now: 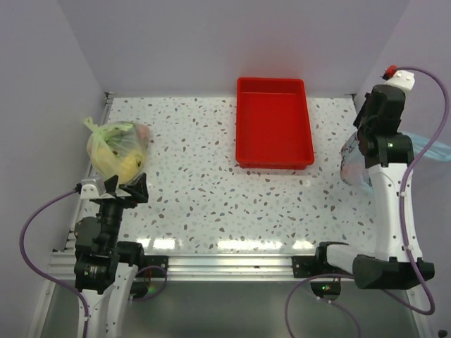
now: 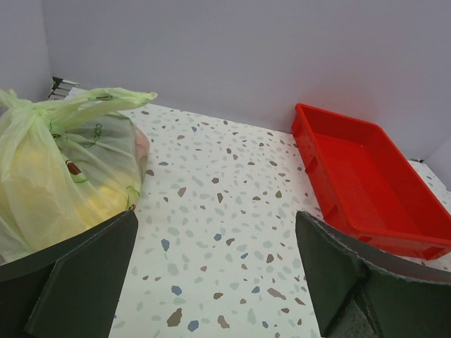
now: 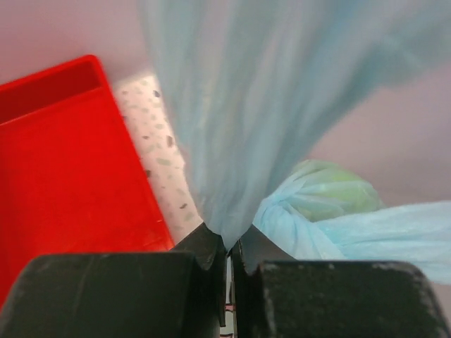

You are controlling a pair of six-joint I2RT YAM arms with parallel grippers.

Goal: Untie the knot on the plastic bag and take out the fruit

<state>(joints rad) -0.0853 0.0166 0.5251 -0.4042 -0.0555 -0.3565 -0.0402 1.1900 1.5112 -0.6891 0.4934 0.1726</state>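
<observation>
Right wrist view: right gripper closed, pinching a fold of the plastic bag. The knot sits right of centre, with green fruit showing through behind it. Top view: bag at right edge, mostly hidden by the arm; left gripper open beside yellow-green bag, left side.

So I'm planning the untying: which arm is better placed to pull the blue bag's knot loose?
Right. The right hand is shut on the plastic bag beside the knot; the left hand stands open far off by the yellow-green bag.
</observation>
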